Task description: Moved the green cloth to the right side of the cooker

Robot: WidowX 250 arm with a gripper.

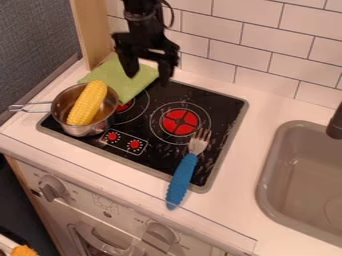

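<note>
Hovering with fingers spread, the black gripper (147,80) seems poised to pinch the green cloth (115,75) just beneath it, while nearby the metal saucepan (80,131) cradles the corn cob (88,103), probably keeping it from rolling.

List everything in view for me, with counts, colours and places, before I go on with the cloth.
Cloth: one, green, back left corner of the cooker
Cooker top: one, black with red markings, set in the counter
Pot: one, silver, left side of the cooker
Corn: one, yellow, in the pot
Fork: one, blue handle, front right of the cooker
Counter: one, white, around cooker and sink
Sink: one, grey, right
Faucet: one, dark, right edge
Oven knobs: two, grey, front panel
Tiled wall: one, white, behind
Wooden panel: one, tan, back left
Unclear object: one, orange, bottom left corner
Gripper: one, black, open, over the cloth
</note>
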